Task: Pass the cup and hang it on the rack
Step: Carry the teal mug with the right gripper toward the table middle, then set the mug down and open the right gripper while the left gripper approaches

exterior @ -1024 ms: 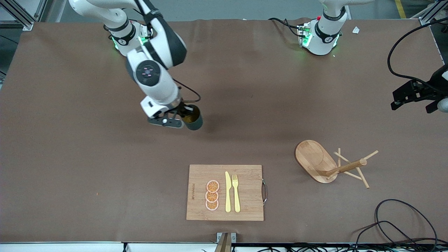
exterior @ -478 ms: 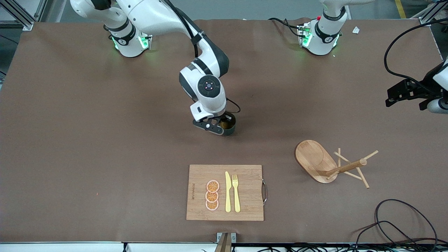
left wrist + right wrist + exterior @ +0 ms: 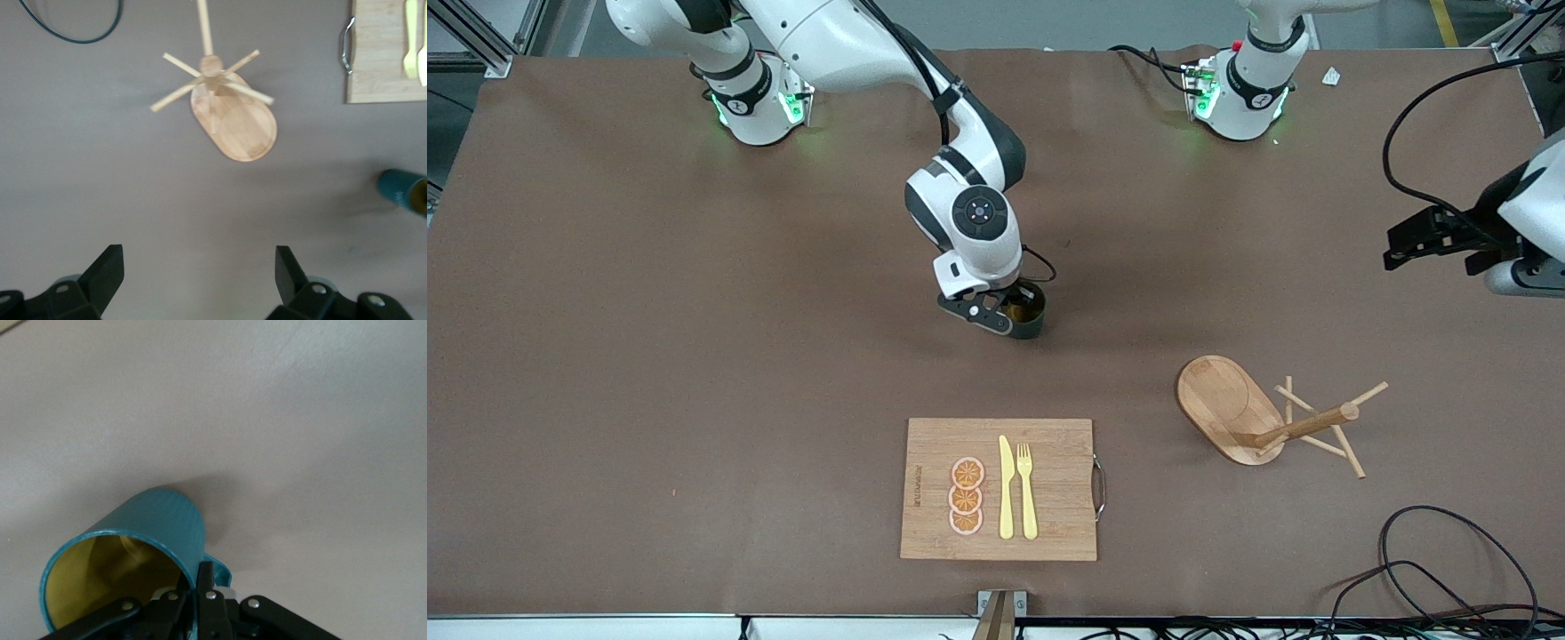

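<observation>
The right gripper [image 3: 1009,313] has carried the ribbed teal, yellow-lined cup [image 3: 1030,313] to mid-table, clamped on its rim. The left gripper [image 3: 199,270] hangs wide open above the wooden peg rack [image 3: 1258,418]. Set the cup upright, handle reachable.

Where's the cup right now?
The cup is in the right end effector, shut on its rim, near the table's middle, farther from the front camera than the cutting board.
</observation>
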Tool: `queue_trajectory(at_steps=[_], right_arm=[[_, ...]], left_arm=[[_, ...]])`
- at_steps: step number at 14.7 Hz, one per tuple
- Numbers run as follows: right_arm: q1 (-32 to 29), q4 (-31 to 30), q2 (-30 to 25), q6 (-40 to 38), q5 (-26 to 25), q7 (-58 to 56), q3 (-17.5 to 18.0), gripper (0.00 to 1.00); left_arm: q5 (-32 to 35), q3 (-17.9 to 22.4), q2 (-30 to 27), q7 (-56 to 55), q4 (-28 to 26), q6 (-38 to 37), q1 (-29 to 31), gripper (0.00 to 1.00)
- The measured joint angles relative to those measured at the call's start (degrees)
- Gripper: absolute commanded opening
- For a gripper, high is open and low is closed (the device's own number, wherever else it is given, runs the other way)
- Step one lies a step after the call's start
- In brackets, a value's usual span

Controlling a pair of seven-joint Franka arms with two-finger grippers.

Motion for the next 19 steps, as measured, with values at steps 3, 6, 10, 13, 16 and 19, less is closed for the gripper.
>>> queue_trajectory(at_steps=[3, 6, 10, 13, 16, 19], right_arm=[[0.45, 0.20, 0.12, 0.06, -0.10, -0.48, -0.18, 0.02], [1.17, 0.25, 0.19, 0.29, -0.19, -6.33, -0.25, 0.02], [1.59, 0.27, 0.37, 0.56, -0.18, -9.15, -0.32, 1.00], [1.57, 0.69, 0.70, 0.89, -0.17, -9.42, -0.56, 1.00], [0.54, 3.77, 0.40, -2.67, -0.13, -9.87, -1.40, 1.00], [-2.47, 7.45, -1.77, -11.32, -0.08, -15.13, -1.75, 1.00]], left_arm=[[-0.01, -4.86, -0.11, -9.97, 0.09, -0.78, -1.02, 1.00], [-0.01, -9.50, -0.21, -18.06, 0.13, -0.89, -1.24, 1.00], [-0.01, -14.15, -0.23, -25.73, 0.14, -0.94, -1.34, 1.00], [-0.01, -15.93, -0.23, -29.98, 0.14, -0.95, -1.39, 1.00], [-0.01, -16.73, -0.23, -31.65, 0.14, -0.96, -1.42, 1.00], [-0.01, -17.19, -0.23, -32.86, 0.14, -0.96, -1.44, 1.00]])
